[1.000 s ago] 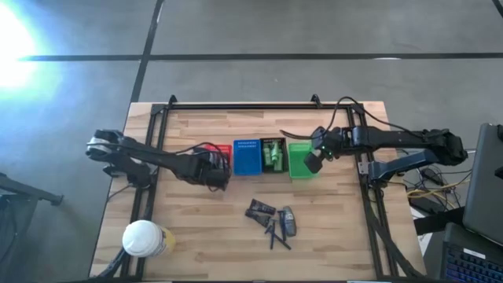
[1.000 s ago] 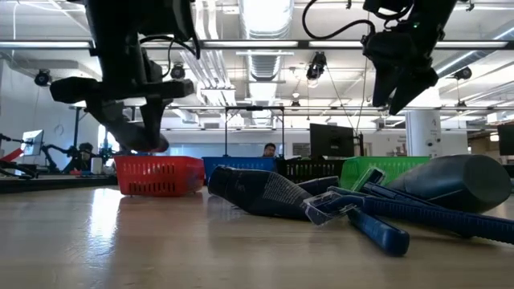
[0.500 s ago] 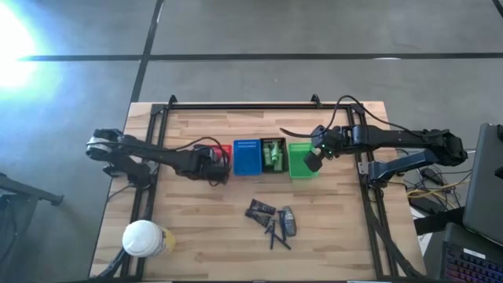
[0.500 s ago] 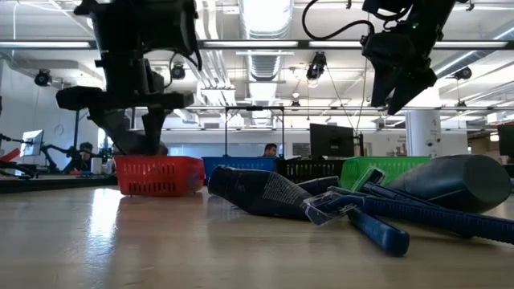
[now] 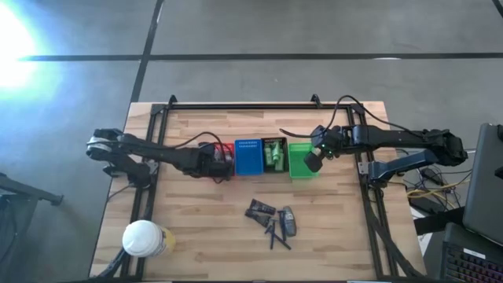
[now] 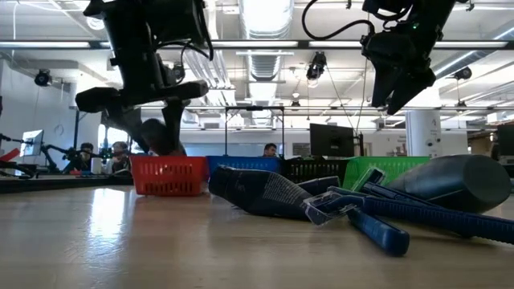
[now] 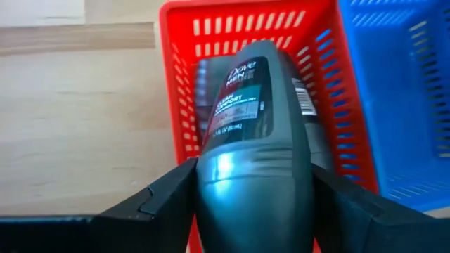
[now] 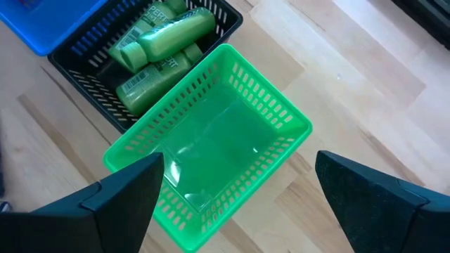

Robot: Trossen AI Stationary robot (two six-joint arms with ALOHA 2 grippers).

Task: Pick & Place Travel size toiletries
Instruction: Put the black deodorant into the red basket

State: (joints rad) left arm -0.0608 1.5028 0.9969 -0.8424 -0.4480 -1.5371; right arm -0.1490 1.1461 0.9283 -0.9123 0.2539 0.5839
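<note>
since a second ago the left gripper (image 7: 253, 211) has carried its grey oval tube (image 7: 254, 140) over the red basket (image 5: 224, 151), its claw loosening yet still around the tube, so a drop looks close. right gripper (image 5: 313, 163) hangs wide open, empty, above the green basket (image 8: 232, 140). remaining toiletries (image 5: 271, 220) lie mid-bench, toward the front edge.

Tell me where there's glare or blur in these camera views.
High view: a white glare patch washes out the floor at the upper left corner. Low view: ceiling lights blaze overhead, and the left gripper over the red basket looks dark against them. Left wrist view: the grey deodorant stick is close and soft, with a bright highlight on it.
</note>
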